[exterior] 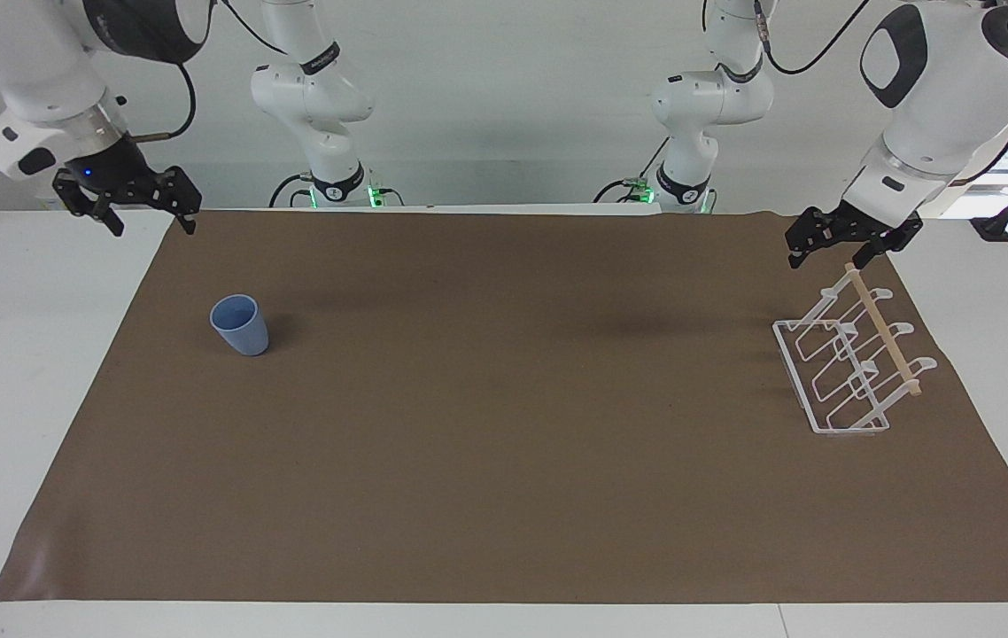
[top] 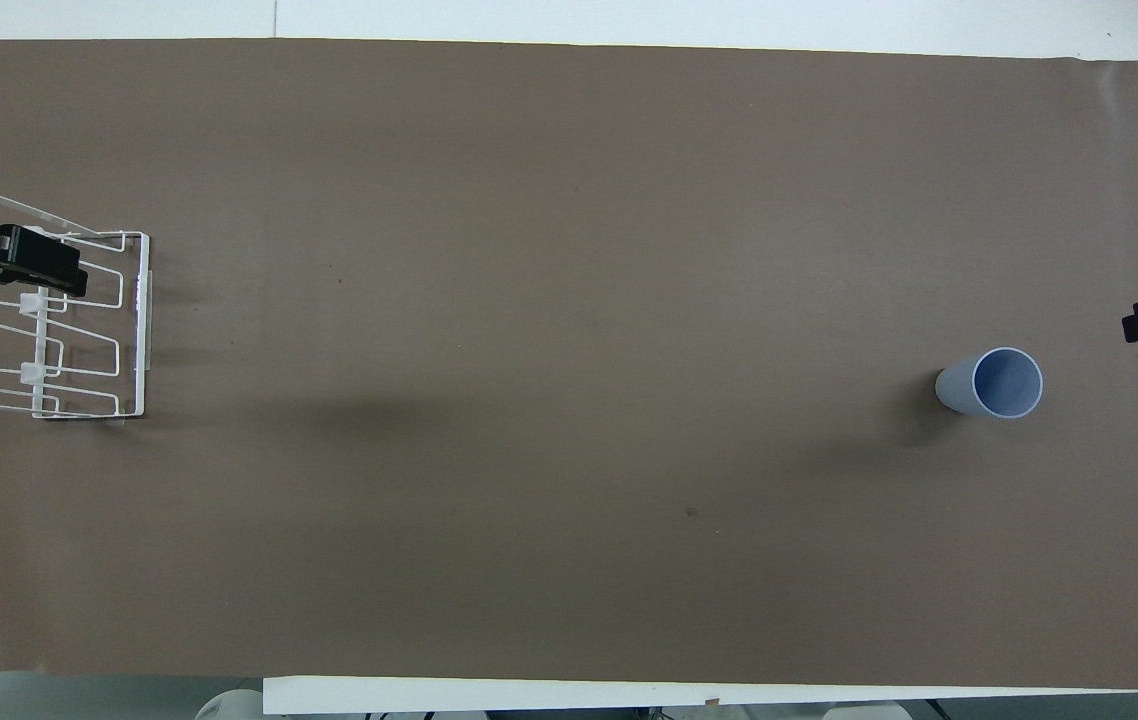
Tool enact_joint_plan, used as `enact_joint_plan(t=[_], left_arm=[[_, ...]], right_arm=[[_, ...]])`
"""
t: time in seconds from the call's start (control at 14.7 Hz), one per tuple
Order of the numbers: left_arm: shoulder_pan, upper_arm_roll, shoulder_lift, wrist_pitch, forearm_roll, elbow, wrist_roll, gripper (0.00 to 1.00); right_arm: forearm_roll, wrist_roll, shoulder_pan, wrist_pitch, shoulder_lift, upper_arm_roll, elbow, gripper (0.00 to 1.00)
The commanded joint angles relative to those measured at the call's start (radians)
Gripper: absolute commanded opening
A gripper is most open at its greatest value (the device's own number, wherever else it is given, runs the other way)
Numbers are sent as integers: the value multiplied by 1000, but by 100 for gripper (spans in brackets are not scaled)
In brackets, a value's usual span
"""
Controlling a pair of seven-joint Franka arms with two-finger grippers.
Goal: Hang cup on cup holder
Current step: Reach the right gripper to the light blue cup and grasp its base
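Note:
The light blue cup (exterior: 240, 325) stands upright on the brown mat toward the right arm's end of the table; it also shows in the overhead view (top: 1004, 383). The white wire cup holder (exterior: 883, 330) with its wooden rod stands at the left arm's end and holds nothing; it also shows in the overhead view (top: 141, 330). My right gripper (exterior: 152, 226) is open and empty, raised over the mat's edge, apart from the cup. My left gripper (exterior: 828, 258) is open and empty, above the holder, near its middle.
A brown mat (exterior: 504, 461) covers most of the white table (exterior: 17, 372). Two more robot arms stand idle at the robots' edge of the table. Only the tips of my grippers show in the overhead view.

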Motion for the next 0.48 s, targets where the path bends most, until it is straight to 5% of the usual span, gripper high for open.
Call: enact_joint_plan(t=[0.0, 0.41], left_arm=[[4, 4, -25, 22, -12, -31, 11, 100], [4, 4, -25, 22, -12, -31, 11, 100]], right_arm=[[12, -29, -21, 198, -17, 6, -201, 100], [54, -161, -72, 308, 43, 4, -329, 100]])
